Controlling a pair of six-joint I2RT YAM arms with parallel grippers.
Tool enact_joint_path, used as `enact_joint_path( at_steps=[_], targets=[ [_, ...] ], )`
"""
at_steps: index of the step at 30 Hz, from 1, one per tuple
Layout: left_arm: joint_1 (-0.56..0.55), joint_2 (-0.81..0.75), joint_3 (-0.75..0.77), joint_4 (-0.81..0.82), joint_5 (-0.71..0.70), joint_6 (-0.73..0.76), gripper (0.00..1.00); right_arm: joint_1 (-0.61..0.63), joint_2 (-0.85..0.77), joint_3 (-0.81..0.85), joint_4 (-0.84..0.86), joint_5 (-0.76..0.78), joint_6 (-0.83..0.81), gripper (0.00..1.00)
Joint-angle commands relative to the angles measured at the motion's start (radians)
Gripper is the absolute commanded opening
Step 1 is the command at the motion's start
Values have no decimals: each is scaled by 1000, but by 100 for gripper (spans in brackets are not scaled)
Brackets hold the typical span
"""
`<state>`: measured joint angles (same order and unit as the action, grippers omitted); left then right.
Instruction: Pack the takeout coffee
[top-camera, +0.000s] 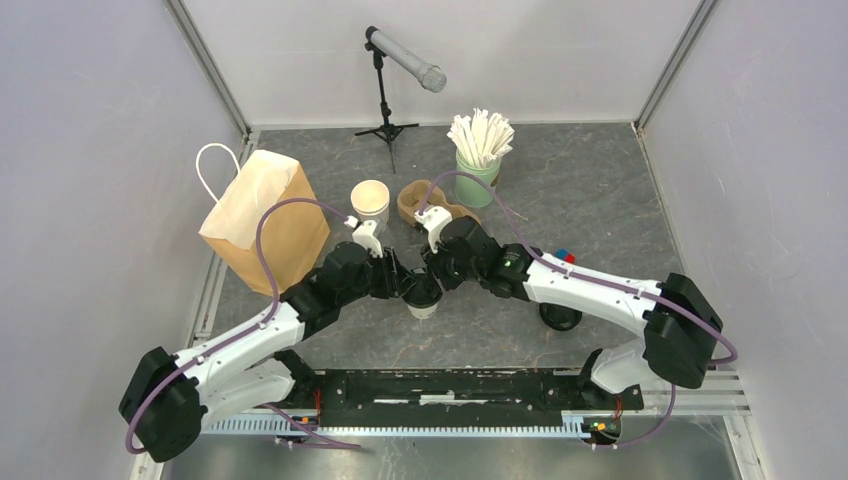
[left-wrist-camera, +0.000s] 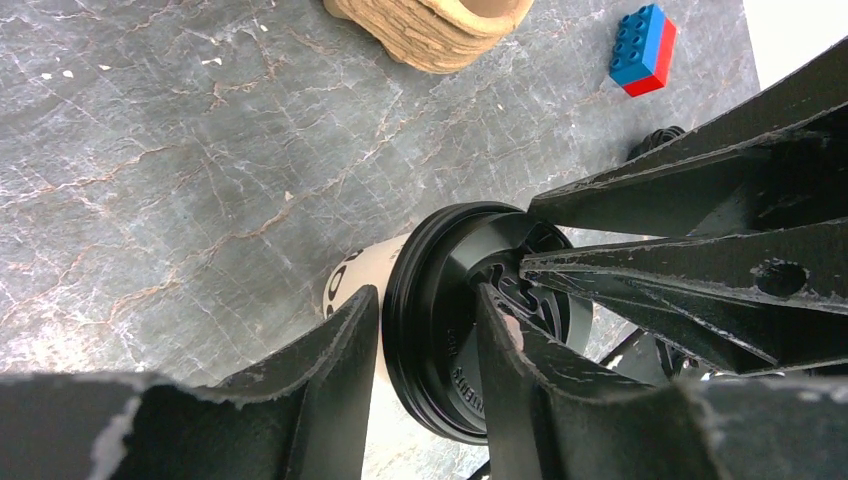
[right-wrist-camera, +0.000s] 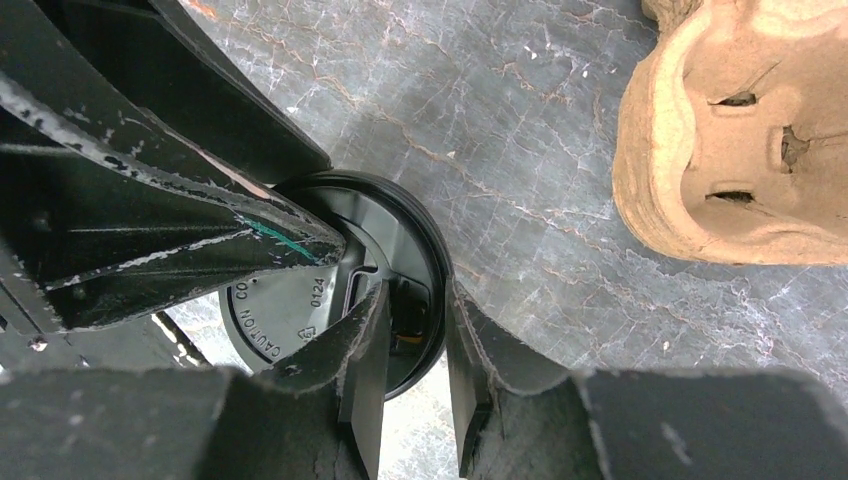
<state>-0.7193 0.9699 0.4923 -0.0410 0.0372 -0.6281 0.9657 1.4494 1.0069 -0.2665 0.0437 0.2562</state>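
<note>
Our two arms both stretch in low and meet in the middle of the top view. The left end effector (left-wrist-camera: 427, 297) and the right end effector (right-wrist-camera: 417, 292) are each partly open. Each one pinches the rim of the round black plastic lid (right-wrist-camera: 290, 315) on the small white paper coffee cup (top-camera: 423, 308), which stands on the grey counter (top-camera: 600, 200).

Pale lavender walls (top-camera: 90, 150) close in my grey marbled tabletop (top-camera: 590, 190) on three sides; aluminium posts (top-camera: 206, 62) stand at eleven and one o'clock under even light.
</note>
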Motion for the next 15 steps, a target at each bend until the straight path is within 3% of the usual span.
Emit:
enact_joint_path(
  at_steps=[1, 7, 15],
  targets=[
    [3, 27, -38, -72, 5, -18, 46, -7, -26, -56, 20, 34, -19, 32],
    [3, 19, -76, -70, 26, -66, 43, -14, -70, -161, 70, 29, -18, 32],
    [1, -80, -120, 12, 188, -230, 40, -56, -120, -183, 100, -12, -102, 32]
  ],
)
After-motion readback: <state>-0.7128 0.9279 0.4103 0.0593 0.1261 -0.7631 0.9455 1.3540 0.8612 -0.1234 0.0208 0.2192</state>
